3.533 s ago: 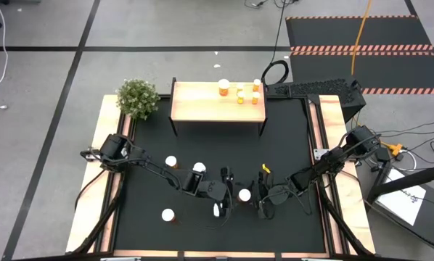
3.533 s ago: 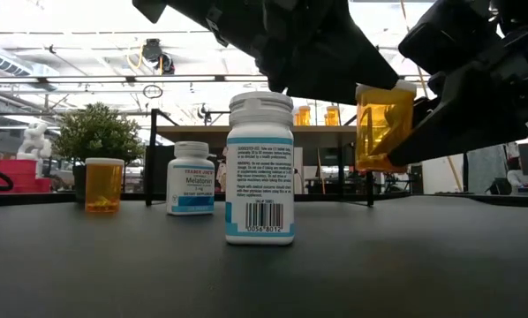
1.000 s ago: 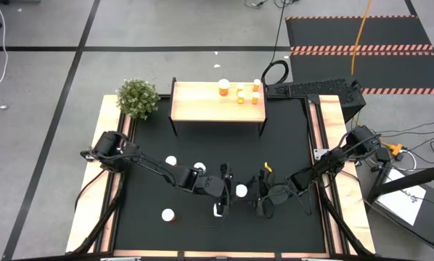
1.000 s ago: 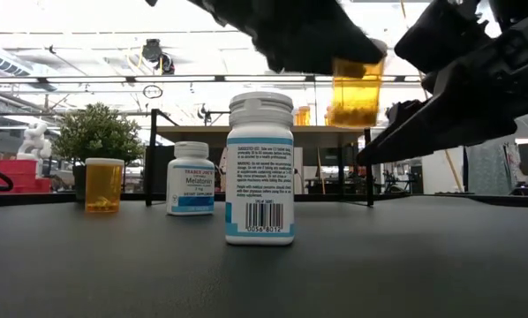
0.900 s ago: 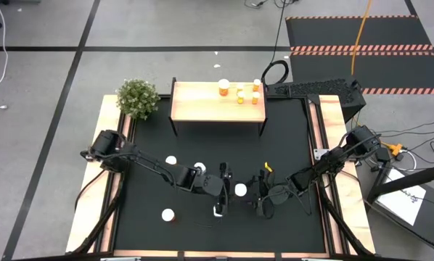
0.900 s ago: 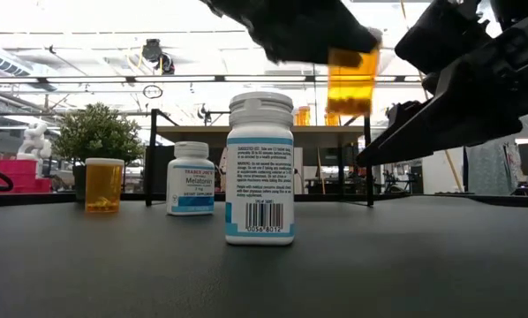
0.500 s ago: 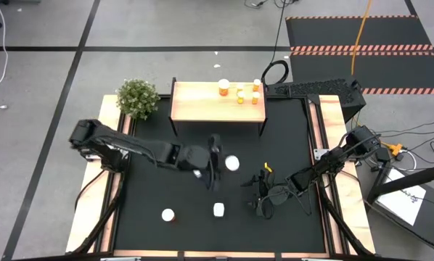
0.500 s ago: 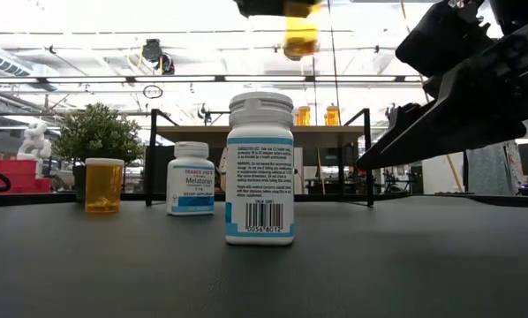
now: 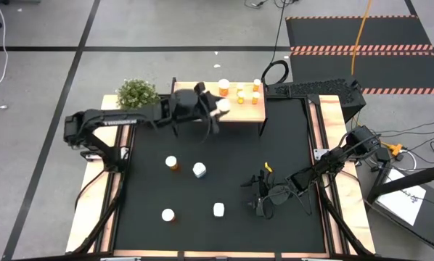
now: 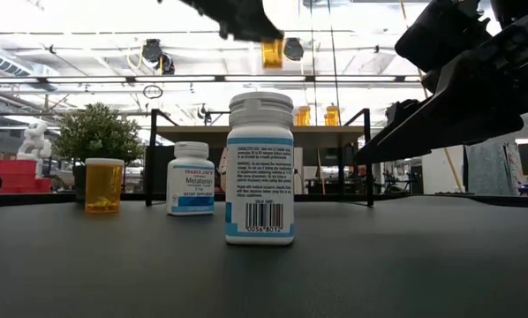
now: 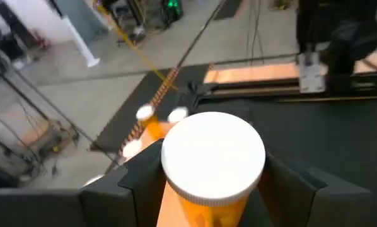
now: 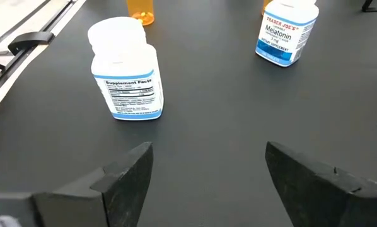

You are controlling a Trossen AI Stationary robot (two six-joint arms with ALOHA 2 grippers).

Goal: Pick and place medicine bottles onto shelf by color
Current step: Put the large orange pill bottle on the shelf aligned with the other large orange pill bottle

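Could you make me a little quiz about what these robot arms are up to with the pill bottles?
1. True or false: the left gripper holds an orange bottle.
2. The held bottle hangs above: A) the plant, B) the shelf, C) the floor.
3. How many bottles stand on the black tabletop in the high view?

Key: 1 true. 2 B. 3 four, while the right gripper waits open, low over the tabletop.

You've got an orange bottle [image 11: 212, 165] w/ white cap clamped between the left gripper [image 11: 207, 189] fingers, cap facing the cam. Beyond it: wood shelf [image 11: 176, 202] edge, a few small white-capped bottles [image 11: 144, 115] blurred, black table [image 11: 327, 132], other arm's base [image 11: 330, 44] farther off.
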